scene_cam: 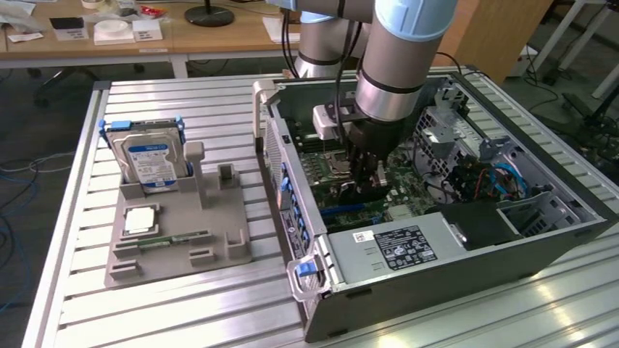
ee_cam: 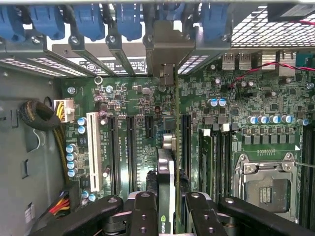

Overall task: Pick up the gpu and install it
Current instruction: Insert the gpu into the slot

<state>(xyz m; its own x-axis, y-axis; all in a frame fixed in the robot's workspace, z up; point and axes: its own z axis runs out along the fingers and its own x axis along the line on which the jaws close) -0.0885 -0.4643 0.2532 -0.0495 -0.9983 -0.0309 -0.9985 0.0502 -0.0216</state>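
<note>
Hard drive (scene_cam: 147, 161) (upright) on grey holder (scene_cam: 174, 243)

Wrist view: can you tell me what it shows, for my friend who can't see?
The end effector grips the gpu, a thin card held on edge over a green motherboard inside a computer case. Blue clips line the case's far wall.

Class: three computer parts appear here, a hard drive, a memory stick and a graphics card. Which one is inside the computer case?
The gpu, held edge-on in the gripper above the motherboard; the other two sit outside on the grey holder.
</note>
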